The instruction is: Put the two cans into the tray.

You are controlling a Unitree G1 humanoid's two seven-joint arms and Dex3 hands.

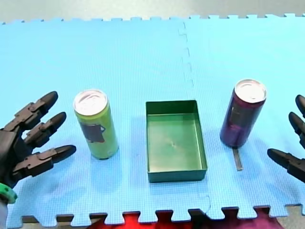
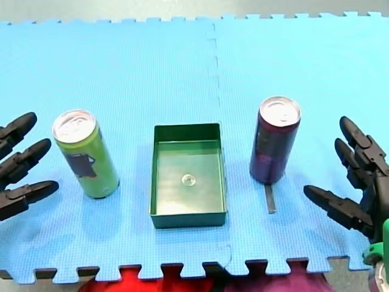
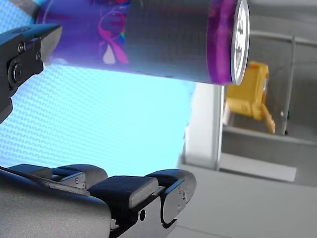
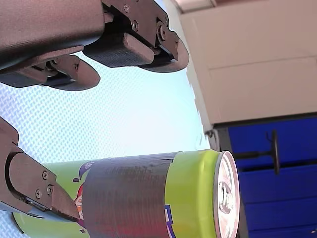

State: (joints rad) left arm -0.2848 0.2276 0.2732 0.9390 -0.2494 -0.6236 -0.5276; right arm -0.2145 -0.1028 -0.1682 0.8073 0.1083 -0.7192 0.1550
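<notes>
Starting at the hands: the left hand (image 1: 28,138) sits at the left edge of the blue foam mat (image 1: 119,57), holding nothing, with its fingers aimed across at the green can (image 1: 96,125) just beside it. There's a clear gap, no contact. The right hand (image 2: 355,182) mirrors it at the far right edge, also empty, pointing in toward the purple can (image 1: 242,114), near it but apart.

My read is that this is a side-on pre-grasp pose. Each hand is lined up with the can on its own side, so neither arm has to cross the other. In the first wrist view the purple can's side lies right across from the dark fingers (image 3: 148,191), and in the second wrist view the green can lies the same way. I don't see any touching in either.

Moving outward, both cans stand upright on the mat, one on each side of the green tray (image 1: 176,175), which sits in the middle between them with neither can in it yet. That layout looks deliberate, with just a short lift inward from either side. The cans are tall and narrow, so I'd guess a sloppy squeeze tips them. There's also a small grey strip (image 1: 237,160) on the mat at the foot of the purple can, and I can't tell what it is.
</notes>
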